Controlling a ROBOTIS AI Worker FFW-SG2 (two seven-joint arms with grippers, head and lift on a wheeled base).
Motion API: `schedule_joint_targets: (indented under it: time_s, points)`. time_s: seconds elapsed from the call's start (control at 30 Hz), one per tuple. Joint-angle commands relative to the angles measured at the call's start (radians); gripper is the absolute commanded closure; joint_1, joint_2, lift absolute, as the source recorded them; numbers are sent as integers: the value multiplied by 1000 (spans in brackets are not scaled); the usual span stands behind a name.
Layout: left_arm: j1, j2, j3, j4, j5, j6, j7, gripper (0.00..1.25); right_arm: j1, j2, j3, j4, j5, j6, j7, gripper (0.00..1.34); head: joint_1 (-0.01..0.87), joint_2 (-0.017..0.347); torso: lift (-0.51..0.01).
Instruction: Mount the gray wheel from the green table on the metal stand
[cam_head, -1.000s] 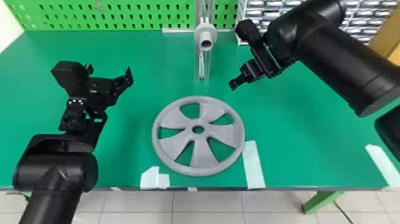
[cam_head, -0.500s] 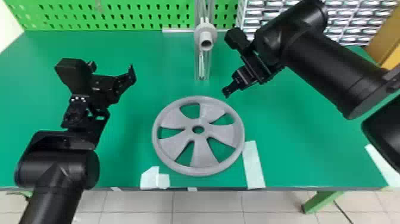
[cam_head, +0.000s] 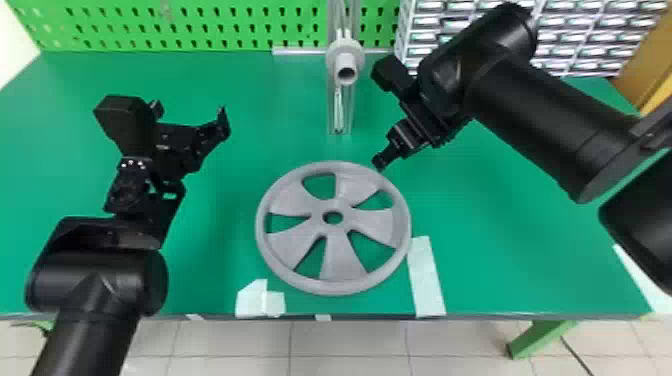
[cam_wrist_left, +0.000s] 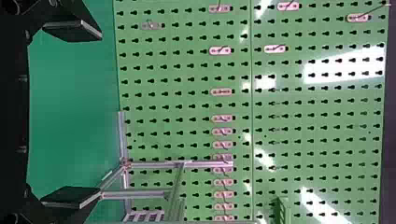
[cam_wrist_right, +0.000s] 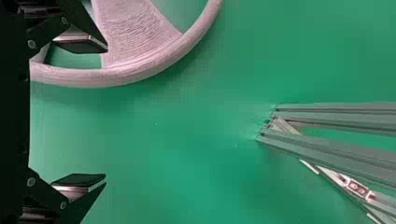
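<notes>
Mounting wheel (cam_head: 345, 260): all left
right gripper (cam_wrist_right: 106, 113): wide, near wheel
left gripper (cam_wrist_left: 101, 114): wide, empty
metal stand (cam_head: 345, 54): past right gripper, bare

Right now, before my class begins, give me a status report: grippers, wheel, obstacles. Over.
Left gripper and right gripper open, empty. Gray wheel flat on green table, unmounted. White tape by its rim, likely no obstacle.

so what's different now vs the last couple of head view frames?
Right gripper moved to the robot's left and nearer the robot, toward the gray wheel. Left gripper shifted slightly right. Nothing gripped or released; right jaws stand open now. Wheel still flat on the green table, metal stand unmoved.
</notes>
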Motion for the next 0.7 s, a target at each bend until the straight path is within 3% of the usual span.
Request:
schedule_joint_targets:
  time_s: [0.0, 0.67]
  points:
    - [0, 1, 0, 0, 0, 0, 0, 116, 2, 2, 12, 10, -2, -3, 0, 298, 867, 52, -100]
    - [0, 1, -2, 0, 0, 0, 0, 116, 3, 11, 11, 37, 1, -18, -1, 298, 867, 52, -100]
